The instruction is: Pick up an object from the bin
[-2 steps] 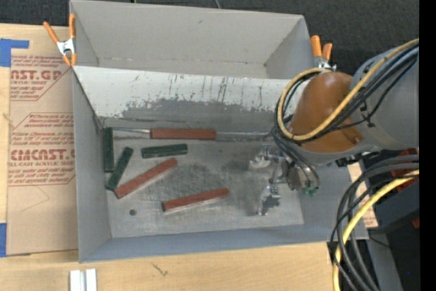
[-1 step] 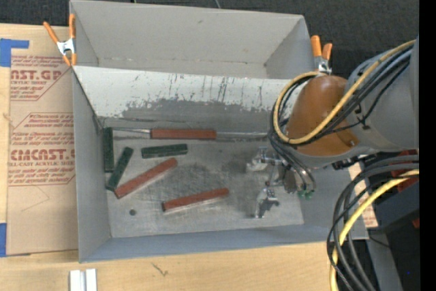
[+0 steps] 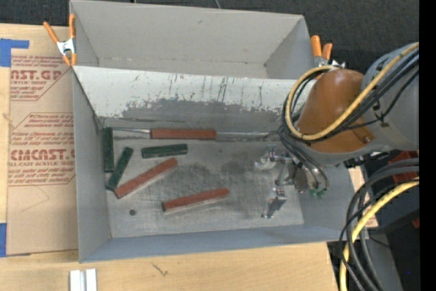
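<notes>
Hovers low at right of bin (image 3: 191,37) w/ jaws spread, nothing btwn them. Has nearest cand. to the left on bin floor, near but apart — red-brown bar (image 3: 196,200). Lies approx left-right, right end toward jaws; prob. needs grip across the width.

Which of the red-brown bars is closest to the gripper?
The red-brown bar nearest the front edge of the bin, left of the gripper. The slanted one lies farther left; the third lies against the back wall.

bin (image 3: 184,88): grey, dark scuffs | red-brown bars (image 3: 195,200) | dark green bars (image 3: 164,150) | wrist cover (image 3: 334,109): orange
</notes>
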Action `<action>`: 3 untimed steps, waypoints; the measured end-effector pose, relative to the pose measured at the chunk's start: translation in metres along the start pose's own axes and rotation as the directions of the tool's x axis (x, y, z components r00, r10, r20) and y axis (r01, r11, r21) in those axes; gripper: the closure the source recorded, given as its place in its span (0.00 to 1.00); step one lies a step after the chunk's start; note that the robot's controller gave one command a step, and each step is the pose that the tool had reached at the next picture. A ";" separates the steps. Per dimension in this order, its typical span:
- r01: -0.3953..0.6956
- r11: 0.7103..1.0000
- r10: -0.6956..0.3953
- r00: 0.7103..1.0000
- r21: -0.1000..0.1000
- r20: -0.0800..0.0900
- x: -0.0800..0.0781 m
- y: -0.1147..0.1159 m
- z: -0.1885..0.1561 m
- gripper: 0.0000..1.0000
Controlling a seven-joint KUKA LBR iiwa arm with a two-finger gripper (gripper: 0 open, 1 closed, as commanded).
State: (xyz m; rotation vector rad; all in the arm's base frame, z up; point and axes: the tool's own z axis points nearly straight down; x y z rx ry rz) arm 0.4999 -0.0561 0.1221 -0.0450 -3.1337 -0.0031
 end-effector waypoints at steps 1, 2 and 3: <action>0.092 0.996 -0.092 0.996 0.002 0.023 -0.027 0.083 0.045 1.00; 0.092 0.996 -0.092 0.995 0.002 0.023 -0.027 0.083 0.045 1.00; 0.113 0.994 -0.113 0.994 0.003 0.010 -0.031 0.080 -0.082 1.00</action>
